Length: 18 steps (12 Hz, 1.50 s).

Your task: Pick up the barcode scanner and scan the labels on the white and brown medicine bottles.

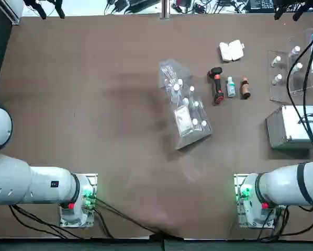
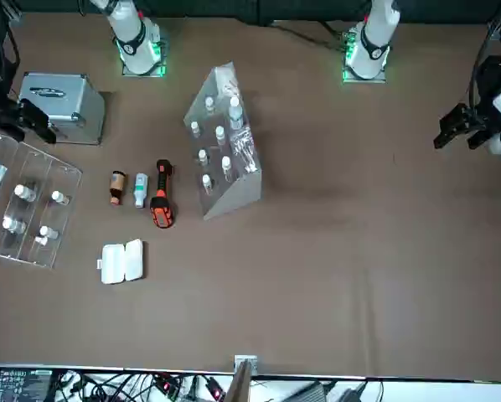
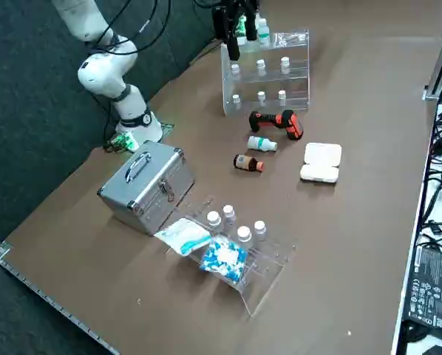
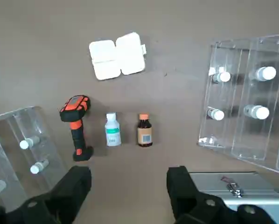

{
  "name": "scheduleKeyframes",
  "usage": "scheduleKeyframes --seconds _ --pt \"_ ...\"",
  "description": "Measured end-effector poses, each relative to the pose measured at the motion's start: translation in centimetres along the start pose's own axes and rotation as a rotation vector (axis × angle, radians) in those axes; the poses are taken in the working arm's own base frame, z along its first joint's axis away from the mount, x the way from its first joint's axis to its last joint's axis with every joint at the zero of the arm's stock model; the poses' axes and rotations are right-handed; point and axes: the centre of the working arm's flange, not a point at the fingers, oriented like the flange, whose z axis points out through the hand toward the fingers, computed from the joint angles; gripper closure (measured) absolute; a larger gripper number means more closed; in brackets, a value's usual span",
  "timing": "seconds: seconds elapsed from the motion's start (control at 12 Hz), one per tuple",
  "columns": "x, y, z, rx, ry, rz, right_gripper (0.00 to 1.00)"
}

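Note:
The barcode scanner (image 1: 216, 85) (image 4: 75, 126), black with orange trim, lies on its side on the brown table. Beside it lie the white bottle (image 1: 230, 87) (image 4: 112, 130) and then the brown bottle (image 1: 245, 88) (image 4: 144, 131), all three in a row. They also show in the front view as scanner (image 2: 161, 194), white bottle (image 2: 141, 190) and brown bottle (image 2: 117, 187). My right gripper (image 4: 129, 186) (image 3: 232, 29) hangs high above the table, open and holding nothing, well clear of the scanner.
A white clamshell case (image 1: 232, 50) lies past the bottles. A silver metal case (image 1: 292, 127) stands on the robot's side of them. One clear rack of white-capped vials (image 1: 185, 107) stands left of the scanner, another (image 1: 292, 68) at the right edge.

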Motion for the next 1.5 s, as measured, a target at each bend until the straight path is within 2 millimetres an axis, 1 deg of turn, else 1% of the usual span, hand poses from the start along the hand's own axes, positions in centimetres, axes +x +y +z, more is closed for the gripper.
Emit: scheduleKeyframes --seconds 0.42,0.58,0.67,0.75,1.0,1.17,1.25,1.5 --pt "-0.3 -0.2 0.0 0.007 -0.031 -0.002 0.0" --pt "0.0 -0.8 0.8 0.004 -0.045 -0.01 0.0" --pt "0.4 -1.3 1.7 0.002 -0.06 -0.019 0.0" --pt "0.8 -2.4 2.9 -0.003 -0.084 -0.036 0.0" --pt "2.3 -7.9 8.3 -0.025 -0.157 -0.115 0.0" --pt "2.5 -10.9 12.2 -0.022 -0.17 -0.149 0.0" --pt "2.0 -13.4 16.1 -0.026 -0.156 -0.136 0.0" --pt "0.3 -17.0 21.8 -0.037 -0.122 -0.092 0.0"
